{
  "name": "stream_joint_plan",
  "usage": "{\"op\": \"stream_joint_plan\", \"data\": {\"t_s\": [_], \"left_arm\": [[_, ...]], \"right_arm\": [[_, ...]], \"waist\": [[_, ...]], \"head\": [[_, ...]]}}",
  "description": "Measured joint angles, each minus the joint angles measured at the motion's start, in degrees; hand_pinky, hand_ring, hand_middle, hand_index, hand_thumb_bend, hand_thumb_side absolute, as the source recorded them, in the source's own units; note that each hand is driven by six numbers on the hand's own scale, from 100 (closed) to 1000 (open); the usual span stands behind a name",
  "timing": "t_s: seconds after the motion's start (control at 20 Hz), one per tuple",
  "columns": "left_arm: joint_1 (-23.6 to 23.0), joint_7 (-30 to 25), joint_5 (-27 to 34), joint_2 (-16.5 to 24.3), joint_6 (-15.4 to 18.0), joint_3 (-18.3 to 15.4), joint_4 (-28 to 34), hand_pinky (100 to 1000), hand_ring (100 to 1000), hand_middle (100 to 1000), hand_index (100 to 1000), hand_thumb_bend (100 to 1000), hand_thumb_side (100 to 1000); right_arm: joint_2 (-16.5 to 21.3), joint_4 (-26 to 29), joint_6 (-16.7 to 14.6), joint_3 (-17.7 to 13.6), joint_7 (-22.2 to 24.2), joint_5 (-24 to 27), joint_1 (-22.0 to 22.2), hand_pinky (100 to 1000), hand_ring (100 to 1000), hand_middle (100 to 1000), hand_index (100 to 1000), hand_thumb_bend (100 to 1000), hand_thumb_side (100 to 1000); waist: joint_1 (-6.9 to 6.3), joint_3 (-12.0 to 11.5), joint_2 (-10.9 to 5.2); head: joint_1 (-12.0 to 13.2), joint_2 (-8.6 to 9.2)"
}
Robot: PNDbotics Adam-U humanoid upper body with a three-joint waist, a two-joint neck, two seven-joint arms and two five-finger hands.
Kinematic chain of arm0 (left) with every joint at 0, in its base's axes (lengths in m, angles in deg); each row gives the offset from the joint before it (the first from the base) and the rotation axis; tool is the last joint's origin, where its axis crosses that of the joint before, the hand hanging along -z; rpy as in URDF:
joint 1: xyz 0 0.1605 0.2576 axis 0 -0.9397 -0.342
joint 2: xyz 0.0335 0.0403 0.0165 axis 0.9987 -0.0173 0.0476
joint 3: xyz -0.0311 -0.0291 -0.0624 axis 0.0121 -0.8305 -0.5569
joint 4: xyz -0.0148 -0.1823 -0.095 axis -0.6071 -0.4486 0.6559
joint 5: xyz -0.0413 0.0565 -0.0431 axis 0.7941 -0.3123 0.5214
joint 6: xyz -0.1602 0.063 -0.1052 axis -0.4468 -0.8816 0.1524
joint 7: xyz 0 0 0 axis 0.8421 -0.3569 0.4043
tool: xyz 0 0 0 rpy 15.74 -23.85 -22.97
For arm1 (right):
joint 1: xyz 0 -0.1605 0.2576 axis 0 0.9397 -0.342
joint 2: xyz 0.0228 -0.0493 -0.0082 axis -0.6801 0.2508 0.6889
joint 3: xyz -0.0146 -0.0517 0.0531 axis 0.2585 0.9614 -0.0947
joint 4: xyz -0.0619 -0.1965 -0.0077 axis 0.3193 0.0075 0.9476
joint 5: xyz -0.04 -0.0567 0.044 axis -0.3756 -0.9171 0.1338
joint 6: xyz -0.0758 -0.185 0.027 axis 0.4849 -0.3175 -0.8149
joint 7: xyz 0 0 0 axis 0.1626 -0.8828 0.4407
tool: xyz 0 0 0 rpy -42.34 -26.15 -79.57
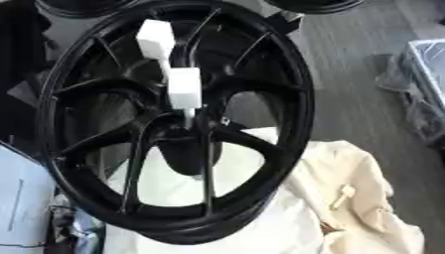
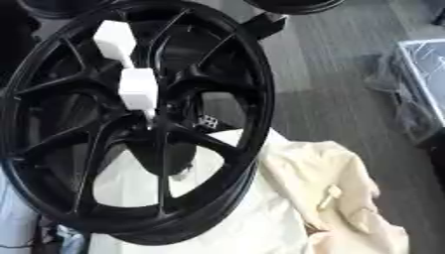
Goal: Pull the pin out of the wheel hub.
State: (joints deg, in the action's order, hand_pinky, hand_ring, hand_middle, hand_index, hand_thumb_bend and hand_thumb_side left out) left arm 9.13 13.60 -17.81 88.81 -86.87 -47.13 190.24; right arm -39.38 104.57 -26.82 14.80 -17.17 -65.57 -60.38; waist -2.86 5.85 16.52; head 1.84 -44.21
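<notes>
A large black spoked wheel hub [image 1: 287,84] stands tilted and fills most of both views. Two white pins stick out of its middle. Each pin has a white block on a thin stem, one block above the other [image 1: 156,39]. A thin white tip [image 1: 189,116] runs from the lower block into the hub's centre. No hand of mine shows in either view, and nothing touches the pins.
A cream cloth [image 1: 347,188] lies under the wheel and spreads to the right. A pale blue-white object [image 1: 22,198] sits at the lower left. A clear plastic bin [image 1: 430,74] is at the right edge. Other black rims [image 1: 313,5] lie at the top on grey floor.
</notes>
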Motion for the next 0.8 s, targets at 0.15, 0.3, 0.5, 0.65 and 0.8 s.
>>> {"op": "stream_joint_plan", "data": {"t_s": [0.15, 0.3, 0.5, 0.65, 0.8], "left_arm": [[0.0, 0.0, 0.0, 0.0, 0.0, 0.0, 0.2, 805, 788, 785, 784, 364, 786], [0.0, 0.0, 0.0, -0.1, 0.0, 0.0, 0.2, 806, 788, 785, 784, 361, 787], [0.2, -0.4, 0.0, -0.5, -0.1, 0.1, 0.3, 806, 789, 785, 787, 360, 787], [0.7, -0.9, -0.2, -0.9, -0.2, 0.4, 0.6, 806, 789, 785, 787, 358, 787], [0.9, -1.3, -0.4, -1.1, -0.2, 0.6, 0.7, 806, 789, 785, 787, 357, 788]], "right_arm": [[-0.8, -0.2, 0.3, -0.9, -2.2, 1.1, -0.8, 844, 771, 701, 847, 422, 356], [-1.7, 0.7, 1.0, -2.0, -5.1, 3.7, -3.0, 845, 758, 673, 823, 286, 401], [-5.0, 1.7, -0.6, -2.8, -9.1, 7.6, -7.6, 857, 763, 677, 831, 168, 455], [-8.2, 1.7, -3.2, -2.4, -12.2, 10.7, -10.9, 860, 762, 681, 839, 284, 362], [-10.8, 1.4, -6.3, -1.5, -15.4, 13.9, -13.0, 855, 746, 664, 829, 373, 289]], "waist": [[0.06, 0.0, -0.01], [0.09, 0.1, -0.09], [0.05, -0.2, -0.23], [-0.12, -0.7, -0.32], [-0.18, -1.0, -0.32]], "head": [[0.0, 0.00], [-0.2, 0.00], [-1.0, 0.00], [-1.8, 0.00], [-2.1, 0.00]]}}
